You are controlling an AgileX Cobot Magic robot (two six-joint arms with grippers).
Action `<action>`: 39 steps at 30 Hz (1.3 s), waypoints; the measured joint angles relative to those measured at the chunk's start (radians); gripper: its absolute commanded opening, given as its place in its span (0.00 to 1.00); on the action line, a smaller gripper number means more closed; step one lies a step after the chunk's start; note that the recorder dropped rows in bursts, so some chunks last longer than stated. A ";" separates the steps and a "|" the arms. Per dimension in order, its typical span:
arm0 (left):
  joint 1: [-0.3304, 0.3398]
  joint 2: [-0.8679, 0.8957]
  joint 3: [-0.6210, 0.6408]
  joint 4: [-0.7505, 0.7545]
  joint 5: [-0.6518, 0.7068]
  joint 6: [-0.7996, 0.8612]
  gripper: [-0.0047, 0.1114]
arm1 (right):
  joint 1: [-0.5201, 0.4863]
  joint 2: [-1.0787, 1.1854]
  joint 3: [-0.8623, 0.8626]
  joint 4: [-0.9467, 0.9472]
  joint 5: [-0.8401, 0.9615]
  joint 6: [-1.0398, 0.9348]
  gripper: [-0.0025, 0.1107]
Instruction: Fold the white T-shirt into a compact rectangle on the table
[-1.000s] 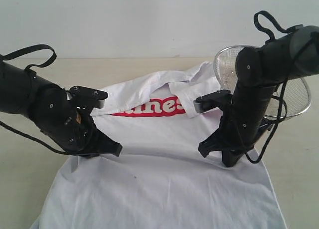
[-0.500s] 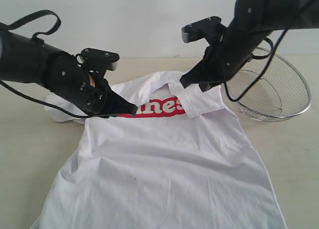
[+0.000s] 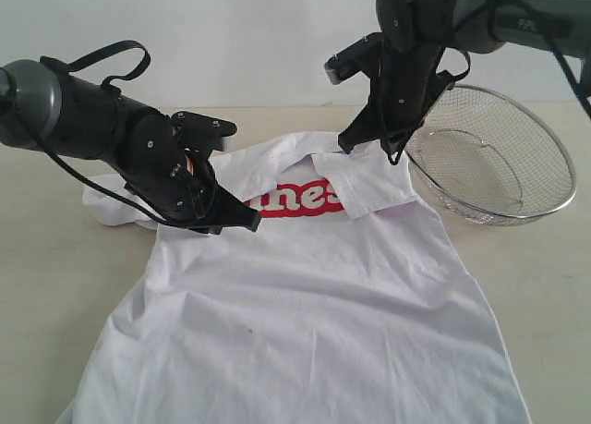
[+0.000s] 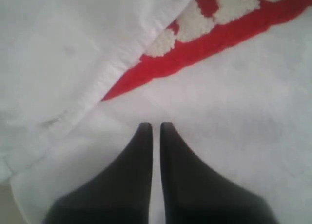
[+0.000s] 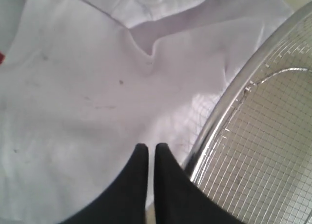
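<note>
The white T-shirt (image 3: 314,295) lies spread and wrinkled on the table (image 3: 46,285). Its red lettering (image 3: 300,198) is partly covered by folded-over cloth at the far end. My left gripper (image 3: 249,223) hovers low over the shirt beside the left end of the lettering, shut and holding nothing. In the left wrist view its tips (image 4: 155,127) point at white fabric (image 4: 234,112) just short of the red print (image 4: 195,48). My right gripper (image 3: 349,143) hangs above the shirt's far right shoulder, shut and empty. Its tips (image 5: 151,147) are over cloth (image 5: 73,87) next to the basket rim.
A round silver wire-mesh basket (image 3: 499,165) stands at the far right, and its rim (image 5: 229,107) lies over the shirt's edge, close to the right gripper. A bunched sleeve (image 3: 111,207) lies at the left, behind the left arm. A pale wall closes the back.
Both grippers rose from the middle of the shirt and moved to its far end. The left one then slid slightly right along the lettering. The right arm lifted higher. Both stayed shut.
</note>
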State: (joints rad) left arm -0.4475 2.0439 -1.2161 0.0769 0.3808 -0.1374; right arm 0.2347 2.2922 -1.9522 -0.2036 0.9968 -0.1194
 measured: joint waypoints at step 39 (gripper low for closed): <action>0.000 0.030 -0.004 -0.002 0.031 0.000 0.08 | 0.114 0.096 -0.010 0.317 -0.010 -0.258 0.02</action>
State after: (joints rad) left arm -0.4475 2.0740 -1.2199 0.0751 0.4121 -0.1374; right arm 0.3488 2.3885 -1.9625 0.1134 0.9873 -0.3772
